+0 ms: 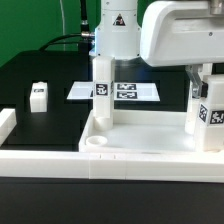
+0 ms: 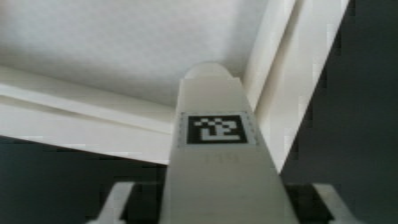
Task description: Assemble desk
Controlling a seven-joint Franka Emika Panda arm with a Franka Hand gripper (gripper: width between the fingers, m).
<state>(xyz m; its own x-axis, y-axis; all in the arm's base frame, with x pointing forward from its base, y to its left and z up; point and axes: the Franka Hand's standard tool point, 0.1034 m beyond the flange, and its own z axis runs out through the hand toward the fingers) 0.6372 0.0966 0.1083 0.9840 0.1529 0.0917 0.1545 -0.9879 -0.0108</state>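
Jaws of the gripper (image 2: 221,204) sit close on either side of a square leg (image 2: 217,120), its tagged face between them. Whether the pads are actually pressing, I cannot tell. That leg stands upright in the tabletop (image 1: 130,140), toward the exterior view's right. A second leg (image 1: 102,88) stands further left, and a third leg (image 1: 38,95) lies loose on the black table (image 1: 40,70). It looks like light, rigid, smooth plastic, so I'd hold the flat sides, squarely and high up.
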